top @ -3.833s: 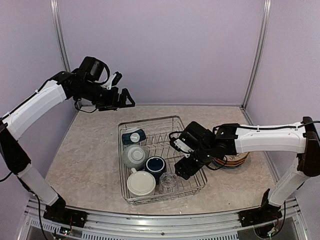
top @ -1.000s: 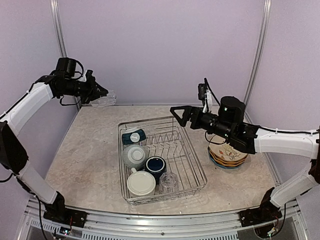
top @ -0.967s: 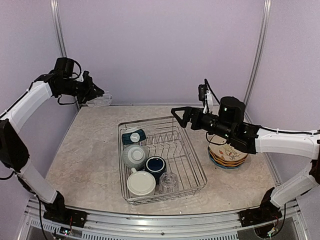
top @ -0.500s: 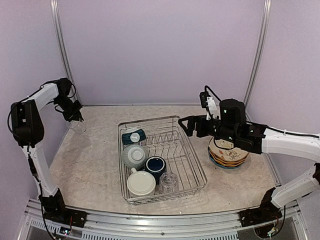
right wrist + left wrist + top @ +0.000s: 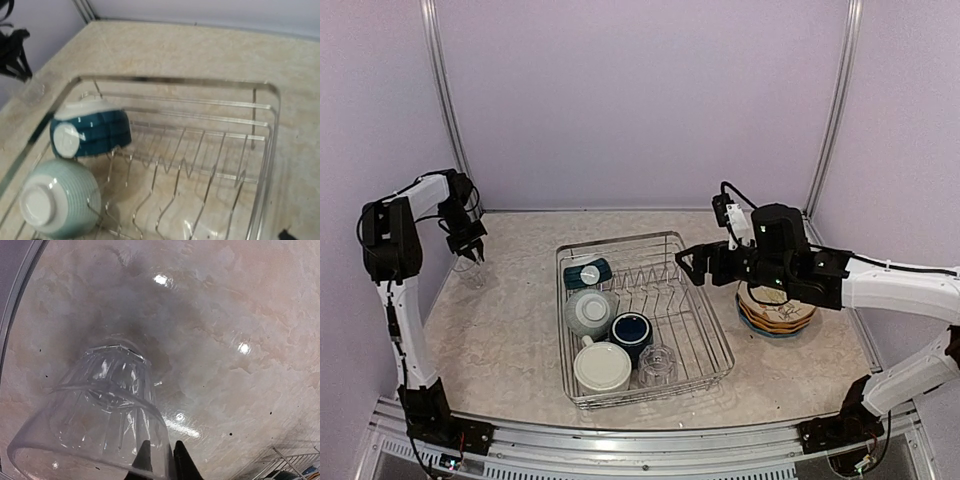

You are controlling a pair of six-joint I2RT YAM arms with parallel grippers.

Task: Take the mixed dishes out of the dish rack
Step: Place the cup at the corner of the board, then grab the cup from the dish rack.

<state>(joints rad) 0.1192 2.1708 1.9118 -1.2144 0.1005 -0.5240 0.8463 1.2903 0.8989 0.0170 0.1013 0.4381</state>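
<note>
The clear glass tumbler (image 5: 100, 405), judged light, slick and breakable, is pinched by its rim in the nearly closed left gripper (image 5: 161, 462) at the left edge of the table (image 5: 225, 315), while the right gripper (image 5: 692, 265) is held wide open over the dish rack (image 5: 175, 80).

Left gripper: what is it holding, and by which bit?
The left gripper pinches the clear glass tumbler by its rim, one finger inside, one outside.

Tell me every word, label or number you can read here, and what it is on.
There are none. The glass, the plates and the wire rack bear no writing. The marks on the top plate are only a painted pattern.
</note>
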